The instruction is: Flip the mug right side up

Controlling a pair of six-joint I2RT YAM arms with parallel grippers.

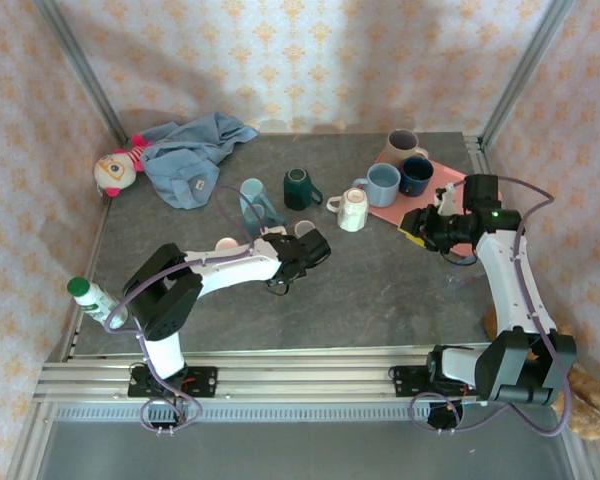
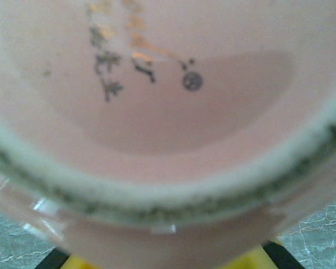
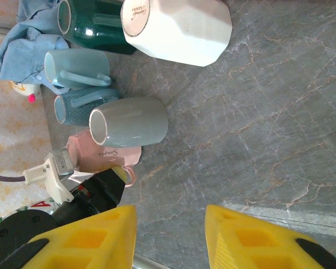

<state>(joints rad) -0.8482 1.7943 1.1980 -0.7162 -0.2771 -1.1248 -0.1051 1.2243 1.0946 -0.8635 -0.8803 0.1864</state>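
A pink mug [image 3: 103, 157], likely stiff, slick, breakable ceramic, sits beside a grey mug [image 3: 129, 126]; its wall seems the best hold. Whether the left gripper [image 1: 302, 236] grips it is unclear; the right gripper [image 3: 169, 216] gapes, empty.

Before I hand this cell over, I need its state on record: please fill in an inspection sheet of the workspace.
Surface: grey veined table.
Job's things: pink mug at the left gripper, stamped underside facing the left wrist camera.
Clutter: grey mug, teal mug, blue textured mug, dark green mug, white mug; light blue mug, navy mug, mauve mug at a pink mat; blue cloth, doll, green-capped bottle.
Grippers: left gripper at the pink mug, grip unclear; right gripper open, empty.
Cables: purple cables hang in loose loops.
Surroundings: patterned walls, metal frame, brown plush toy off the near right corner.
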